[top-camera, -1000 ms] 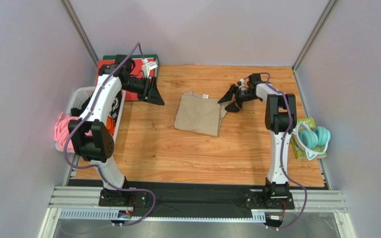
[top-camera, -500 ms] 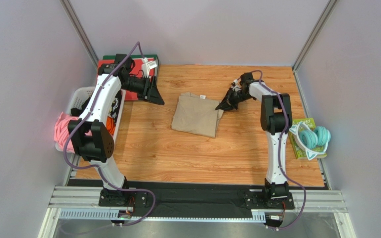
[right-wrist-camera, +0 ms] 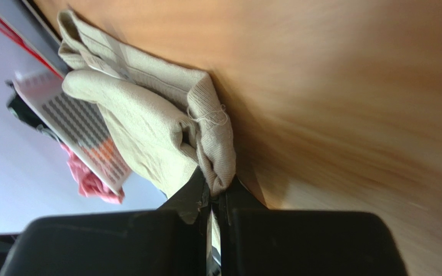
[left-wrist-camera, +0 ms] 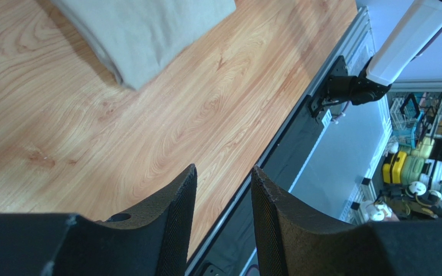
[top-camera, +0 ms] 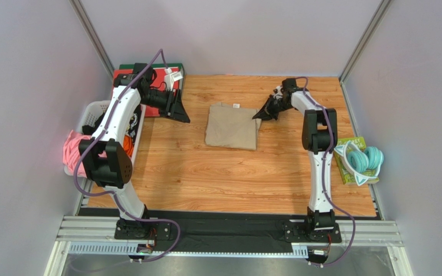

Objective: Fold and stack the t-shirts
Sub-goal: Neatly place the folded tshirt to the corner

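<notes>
A folded tan t-shirt [top-camera: 231,126] lies on the wooden table [top-camera: 229,178], a small white label at its far edge. My right gripper [top-camera: 262,113] is low at the shirt's far right corner, shut on a bunched fold of it. The right wrist view shows the cloth [right-wrist-camera: 148,126] pinched between the closed fingertips of the gripper [right-wrist-camera: 217,192]. My left gripper [top-camera: 178,113] hangs open to the left of the shirt, apart from it. In the left wrist view that gripper [left-wrist-camera: 223,178] holds nothing, and the shirt's corner [left-wrist-camera: 148,29] lies beyond it.
A white laundry basket [top-camera: 93,109] with pink cloth [top-camera: 73,150] stands off the table's left edge. A red and green box [top-camera: 126,76] sits at the back left. Teal headphones [top-camera: 364,160] rest on a green packet at the right edge.
My right gripper has gone from open to shut on the shirt's far right corner and drawn it toward the far side. The shirt has turned squarer to the table. The left arm is still.
</notes>
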`<state>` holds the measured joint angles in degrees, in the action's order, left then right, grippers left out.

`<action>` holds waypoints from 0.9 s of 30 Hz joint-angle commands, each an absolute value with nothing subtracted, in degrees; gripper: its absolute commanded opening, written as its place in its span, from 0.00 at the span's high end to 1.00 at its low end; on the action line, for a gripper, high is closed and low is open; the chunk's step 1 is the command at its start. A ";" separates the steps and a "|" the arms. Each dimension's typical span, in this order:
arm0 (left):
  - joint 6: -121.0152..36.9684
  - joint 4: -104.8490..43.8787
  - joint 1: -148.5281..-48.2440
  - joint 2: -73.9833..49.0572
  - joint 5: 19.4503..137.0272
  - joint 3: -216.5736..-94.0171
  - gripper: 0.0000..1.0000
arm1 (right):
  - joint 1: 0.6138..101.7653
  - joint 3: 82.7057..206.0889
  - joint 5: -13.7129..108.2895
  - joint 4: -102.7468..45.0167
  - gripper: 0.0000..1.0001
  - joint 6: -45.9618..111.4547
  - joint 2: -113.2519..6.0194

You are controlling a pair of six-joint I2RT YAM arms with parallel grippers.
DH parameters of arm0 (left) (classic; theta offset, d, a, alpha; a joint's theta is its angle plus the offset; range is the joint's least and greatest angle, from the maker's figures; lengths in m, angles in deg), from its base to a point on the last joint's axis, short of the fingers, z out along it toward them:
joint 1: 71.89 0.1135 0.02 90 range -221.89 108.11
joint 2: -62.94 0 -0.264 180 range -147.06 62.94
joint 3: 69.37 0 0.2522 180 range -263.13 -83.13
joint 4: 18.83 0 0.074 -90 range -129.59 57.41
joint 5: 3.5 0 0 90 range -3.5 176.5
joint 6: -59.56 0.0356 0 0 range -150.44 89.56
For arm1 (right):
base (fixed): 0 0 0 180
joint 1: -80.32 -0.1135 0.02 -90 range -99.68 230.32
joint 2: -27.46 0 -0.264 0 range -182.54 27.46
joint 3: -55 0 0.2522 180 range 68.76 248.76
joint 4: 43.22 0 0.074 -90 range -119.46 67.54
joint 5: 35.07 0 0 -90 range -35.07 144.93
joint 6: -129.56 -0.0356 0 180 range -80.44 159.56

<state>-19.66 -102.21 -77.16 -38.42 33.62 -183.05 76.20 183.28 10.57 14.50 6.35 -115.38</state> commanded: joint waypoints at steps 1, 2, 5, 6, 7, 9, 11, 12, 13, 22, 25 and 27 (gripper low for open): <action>-16.74 -103.52 -77.34 -35.76 34.29 -184.29 0.53 | 83.73 185.84 20.54 11.50 1.00 -0.76 -114.48; -16.56 -103.52 -77.25 -35.58 34.64 -184.11 0.53 | 85.66 185.57 21.52 11.32 1.00 -1.56 -113.78; -16.38 -103.43 -77.25 -35.41 34.47 -183.41 0.53 | 89.35 183.38 26.18 10.18 1.00 -4.99 -110.71; -16.29 -103.43 -77.25 -35.49 34.56 -183.41 0.53 | 90.15 182.42 26.97 9.13 1.00 -5.96 -109.83; -16.29 -103.43 -77.16 -35.58 34.38 -183.50 0.53 | 91.03 180.67 28.89 8.69 1.00 -7.62 -107.56; -16.29 -103.52 -77.16 -35.67 34.12 -183.50 0.53 | 93.06 178.64 31.45 7.72 1.00 -8.42 -105.00; -16.21 -103.52 -77.07 -35.58 33.94 -183.41 0.53 | 94.72 175.14 35.58 7.37 1.00 -10.17 -101.22; -16.03 -103.52 -77.07 -35.41 33.94 -183.41 0.53 | 95.34 173.81 36.38 6.58 1.00 -10.88 -100.08; -15.94 -103.60 -76.99 -35.32 33.94 -183.32 0.53 | 96.39 172.23 37.78 6.05 1.00 -11.67 -99.02; -15.06 -104.31 -76.28 -34.53 33.68 -182.79 0.53 | 100.88 159.03 45.16 2.62 1.00 -17.04 -88.73; -14.80 -104.66 -76.11 -34.44 33.41 -182.88 0.53 | 101.76 157.19 46.92 3.06 1.00 -18.44 -87.59; -14.62 -104.75 -75.93 -34.09 33.24 -182.80 0.53 | 102.38 156.39 47.63 3.32 1.00 -18.97 -87.23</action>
